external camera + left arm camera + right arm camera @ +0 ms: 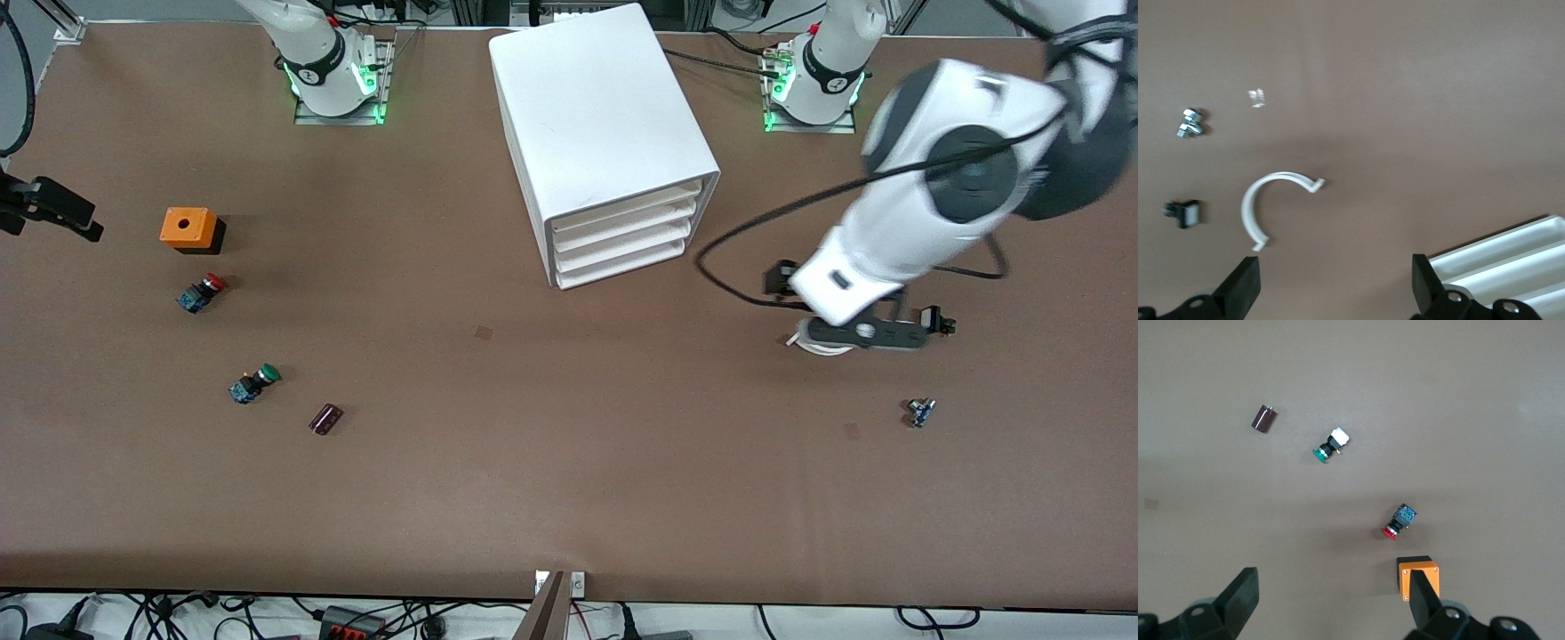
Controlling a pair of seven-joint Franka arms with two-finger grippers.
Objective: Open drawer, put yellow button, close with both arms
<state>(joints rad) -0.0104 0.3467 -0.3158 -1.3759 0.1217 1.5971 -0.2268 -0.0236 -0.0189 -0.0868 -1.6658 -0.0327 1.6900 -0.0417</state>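
Observation:
The white cabinet [596,116] stands at mid-table near the arms' bases, and its top drawer [622,210] is shut like the three below it. The drawer fronts also show in the left wrist view [1511,257]. No yellow-capped button shows in any view. My left gripper [1335,280] is open and empty over bare table beside a white half ring [1275,200], on the side of the cabinet toward the left arm's end; the forearm covers part of it in the front view. My right gripper [1331,593] is open and empty, high over the right arm's end of the table [49,209].
An orange box with a hole [188,228], a red-capped button [201,292], a green-capped button [253,383] and a dark cylinder [325,419] lie toward the right arm's end. Metal nuts [920,412] and a small black-and-white part [1183,213] lie near the half ring.

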